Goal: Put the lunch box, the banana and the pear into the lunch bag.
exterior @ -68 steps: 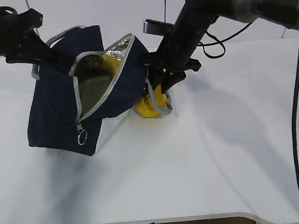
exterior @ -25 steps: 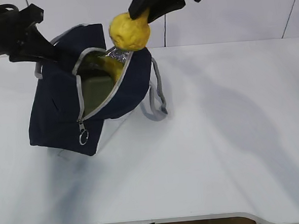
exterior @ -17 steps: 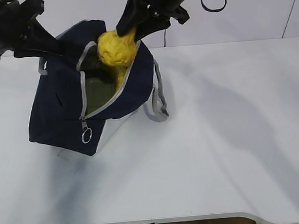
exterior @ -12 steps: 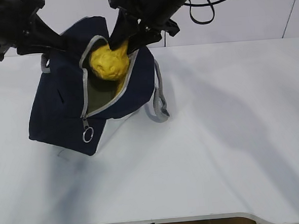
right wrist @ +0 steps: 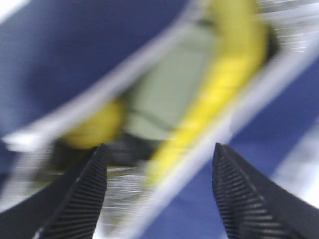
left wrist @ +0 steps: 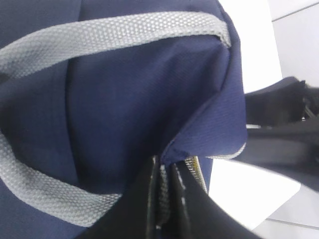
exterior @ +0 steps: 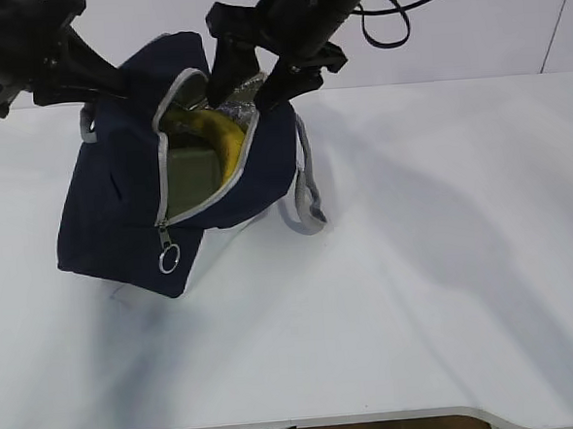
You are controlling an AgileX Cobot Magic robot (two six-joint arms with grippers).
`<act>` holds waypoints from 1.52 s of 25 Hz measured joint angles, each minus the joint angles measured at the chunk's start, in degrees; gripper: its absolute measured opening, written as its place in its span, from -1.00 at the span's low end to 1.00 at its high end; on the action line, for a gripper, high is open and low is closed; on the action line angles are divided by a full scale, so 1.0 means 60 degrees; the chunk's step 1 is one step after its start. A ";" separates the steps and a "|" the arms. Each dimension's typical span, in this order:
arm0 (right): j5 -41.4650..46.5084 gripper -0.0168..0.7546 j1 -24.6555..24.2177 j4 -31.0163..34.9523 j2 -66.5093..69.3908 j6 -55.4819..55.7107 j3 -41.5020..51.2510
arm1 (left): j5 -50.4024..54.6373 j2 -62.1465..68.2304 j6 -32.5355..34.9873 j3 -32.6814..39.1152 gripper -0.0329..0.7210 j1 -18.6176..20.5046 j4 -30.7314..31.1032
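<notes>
On the white bench (exterior: 418, 294), our left hand (left wrist: 164, 199) pinches the boxy navy fabric lunch bag's (exterior: 111, 206) rim, holding its mouth open. Our right hand (exterior: 249, 76) hangs spread and empty above it. Inside lie the curved yellow banana (right wrist: 227, 74), the sage-green-lidded lunch box (right wrist: 169, 84) and, in the blurred view, probably the yellow pear (right wrist: 97, 124).

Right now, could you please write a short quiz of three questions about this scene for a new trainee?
1. True or false: the right gripper holds the pear.
2. Which item lies beside the banana inside the lunch bag? A) a red cup B) the lunch box with its green lid C) a spoon
3. What is the left gripper pinching?

Key:
1. False. Its jaws stand apart and empty above the opening; the pear is already in the bag.
2. B.
3. The bag's rim beside the zipper, which holds the mouth open.
</notes>
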 joint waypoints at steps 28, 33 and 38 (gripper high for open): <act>-0.0043 0.32 -0.0039 -0.1806 0.0611 0.0708 0.1042 | -0.0075 0.0000 0.0264 0.0000 -0.87 0.0000 0.0470; -0.0062 -0.34 -0.0039 -0.1757 0.0643 0.0708 0.1042 | -0.0088 0.0000 0.0264 0.0000 -0.87 0.0000 0.0470; -0.0062 -0.91 -0.0039 -0.1757 0.0643 0.0602 0.1020 | -0.0088 0.0000 0.0264 0.0000 -0.87 0.0000 0.0470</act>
